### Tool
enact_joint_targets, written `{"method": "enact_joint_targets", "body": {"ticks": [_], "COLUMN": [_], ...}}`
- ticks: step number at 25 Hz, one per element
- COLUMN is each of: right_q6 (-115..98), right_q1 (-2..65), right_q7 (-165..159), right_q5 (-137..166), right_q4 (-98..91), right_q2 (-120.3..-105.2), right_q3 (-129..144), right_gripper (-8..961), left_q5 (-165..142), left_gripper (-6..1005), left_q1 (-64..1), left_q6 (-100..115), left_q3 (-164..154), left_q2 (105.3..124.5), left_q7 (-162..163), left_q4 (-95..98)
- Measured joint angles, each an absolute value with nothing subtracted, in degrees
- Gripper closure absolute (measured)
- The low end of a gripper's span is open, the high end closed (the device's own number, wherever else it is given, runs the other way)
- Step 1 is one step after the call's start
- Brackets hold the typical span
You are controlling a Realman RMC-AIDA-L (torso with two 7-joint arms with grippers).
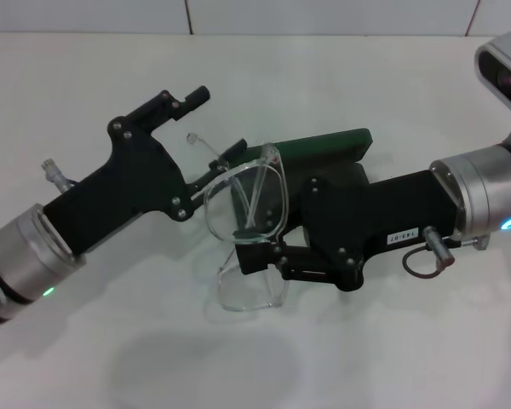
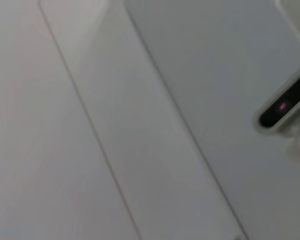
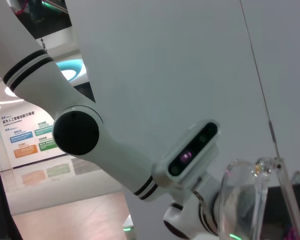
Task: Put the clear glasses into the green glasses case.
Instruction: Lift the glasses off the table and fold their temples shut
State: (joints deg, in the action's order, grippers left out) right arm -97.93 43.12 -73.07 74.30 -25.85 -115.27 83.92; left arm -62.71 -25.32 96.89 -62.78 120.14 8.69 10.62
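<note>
The clear glasses hang in the air over the middle of the table, one lens above the other. My right gripper reaches in from the right and is shut on them near the bridge; their lens edge shows close up in the right wrist view. My left gripper comes in from the left with its fingers spread wide, open. Its lower finger sits by the glasses' temple arm. The green glasses case lies on the table behind the right gripper, partly hidden by it.
The white table stretches around both arms, with a tiled wall at the back. The right wrist view looks across at my left arm and its wrist camera. The left wrist view shows wall panels and a dark camera unit at the right edge.
</note>
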Motion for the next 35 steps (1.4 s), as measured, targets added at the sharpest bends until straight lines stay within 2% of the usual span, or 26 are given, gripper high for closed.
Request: {"method": "enact_joint_targets", "body": {"ticks": [35], "right_q6": [-98.96], "right_q1": [42.66], "right_q7": [-75.9], "right_q5": [75.4], "right_q4": [-25.93], "right_q2": [-113.39], "right_q3": [83.49], "right_gripper": [834], "left_q5": [-61.59], "left_gripper": [407], "left_q1": [-24.94], "left_q6": [100.18], "left_q3": [-64.79], "left_q2": [120.3], "left_q7": [4.38], "left_q4": [10.13]}}
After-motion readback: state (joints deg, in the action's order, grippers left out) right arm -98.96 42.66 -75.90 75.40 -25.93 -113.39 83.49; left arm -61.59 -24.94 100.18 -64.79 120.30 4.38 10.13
